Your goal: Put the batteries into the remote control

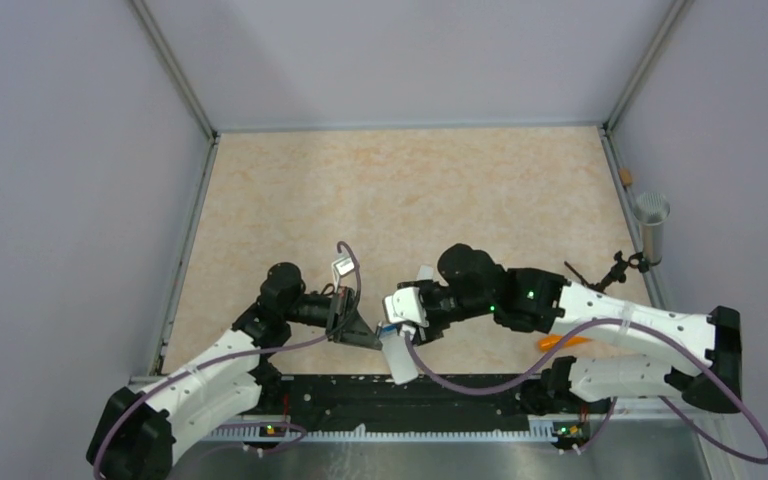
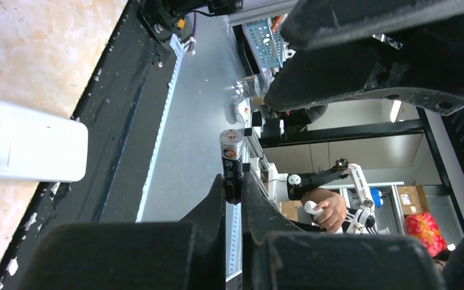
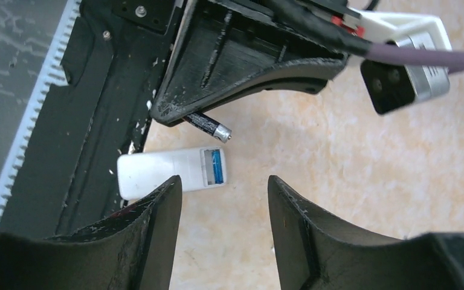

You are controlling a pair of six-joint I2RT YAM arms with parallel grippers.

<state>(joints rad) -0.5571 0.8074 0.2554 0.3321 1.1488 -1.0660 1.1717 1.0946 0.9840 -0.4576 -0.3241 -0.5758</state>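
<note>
Black and slim, the dark battery [image 2: 231, 154] is clenched at its lower end in the left tool [image 2: 234, 190], with most of its length sticking out free. The right tool [image 3: 223, 180] is released: its jaws stand apart with nothing between them, hovering over the remote control [image 3: 157, 174]. The remote lies back-up at the near edge of the table [image 3: 350, 181], one end over the black rail [image 3: 84, 121]. Its bay is uncovered and the blue battery [image 3: 215, 167] appears already seated.

The step in hand looks like seating the second cell. To do it well, the battery should be turned parallel to the blue one, its free end put in first, then the rest pressed flat. Which end faces which contact is too small to tell. The light handset may skid, so the right tool could steady it first.

Crowding is the main obstacle — both tools sit close over the same small bay. An orange object [image 1: 563, 341] and a metal cup [image 1: 651, 222] lie well apart to the right.
</note>
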